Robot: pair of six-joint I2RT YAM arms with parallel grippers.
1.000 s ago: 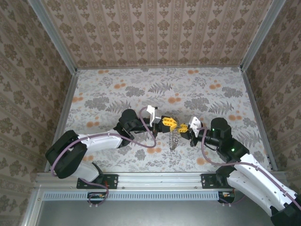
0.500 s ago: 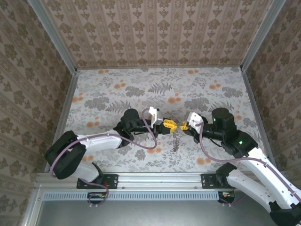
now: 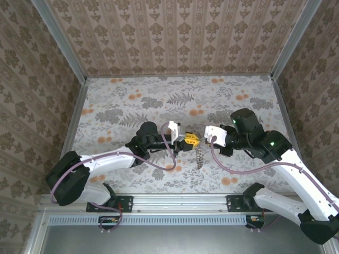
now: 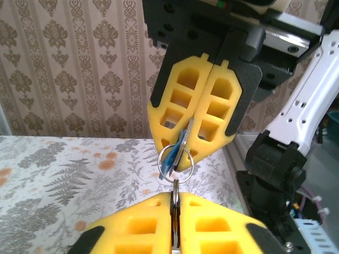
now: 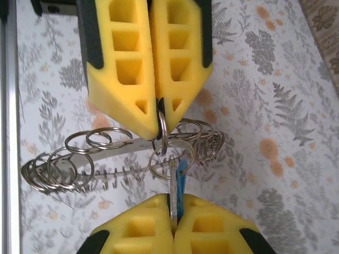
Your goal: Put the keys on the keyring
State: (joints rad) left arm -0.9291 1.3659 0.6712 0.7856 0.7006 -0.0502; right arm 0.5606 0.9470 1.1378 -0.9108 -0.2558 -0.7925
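left gripper [image 4: 175,200] held level, tip to tip with right gripper [image 5: 172,200], just apart | left jaws closed on an edge-on ring [image 5: 162,129] | right jaws clamped on blue-tinted key [image 5: 180,172] laid across next ring | keyring [image 3: 199,157] seen as grey chain of linked rings, hung beneath both grippers over floral table [image 3: 132,100]

Shiny metal keys [image 5: 122,156], matt yellow plastic fingers [image 5: 122,63], matt floral-printed table [image 5: 254,106]

**Floral tabletop boxed in by patterned walls**

The floral tabletop [image 3: 132,100] shows grey leaves and orange blossoms on white. Brown damask-patterned walls rise from three of its sides: a far wall [image 3: 180,37], a left wall [image 3: 26,95] and a right wall [image 3: 318,95]. An aluminium rail [image 3: 175,203] runs along its near edge.
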